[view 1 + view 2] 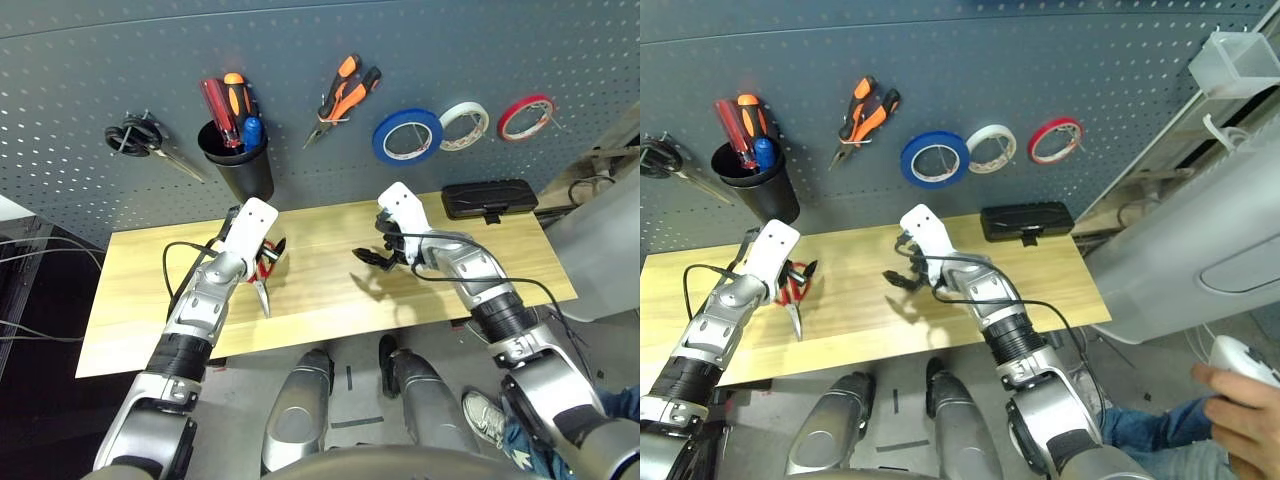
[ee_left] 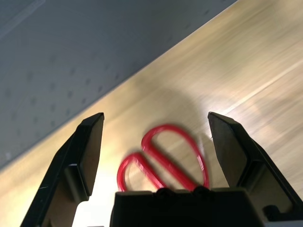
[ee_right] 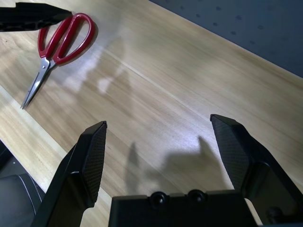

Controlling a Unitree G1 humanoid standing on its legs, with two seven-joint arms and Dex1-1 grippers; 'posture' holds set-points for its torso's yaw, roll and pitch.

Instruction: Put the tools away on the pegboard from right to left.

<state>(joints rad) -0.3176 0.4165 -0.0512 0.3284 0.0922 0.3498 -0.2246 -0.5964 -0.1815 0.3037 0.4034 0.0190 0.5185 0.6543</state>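
Three of the four tools up on the pegboard (image 1: 420, 60) already: blue tape ring (image 1: 407, 137) hanging on a hook, orange-and-black-handled pliers (image 1: 343, 97) on a hook to its left, small blue-handled screwdriver (image 1: 251, 131) standing in the black cup (image 1: 238, 163) along with a red-handled and an orange-handled driver. White tape ring (image 1: 464, 125) and red tape ring (image 1: 526, 117) hooked further right of the blue one. Black-handled scissors (image 1: 140, 140) hanging way over on the left side of the board.

Only the red-handled scissors (image 3: 57, 44) left lying flat on the wooden bench (image 1: 330, 290), near its left half, blades pointing toward the front edge, handles toward the board.

Left pincer (image 2: 156, 137) spread wide and released, gripping nothing, hovering right over the scissors' handle loops, which sit between the two black fingers (image 2: 87, 146) in the wrist view. Not touching them, still above.

Right pincer (image 1: 372, 257) also wide open and empty, poised over bare wood around the middle of the bench, well apart from the scissors, shadow on the boards beneath.

Black case (image 1: 489, 198) at the back right of the bench, against the board. A person's hand (image 1: 1240, 395) holding a white gadget at the far right.
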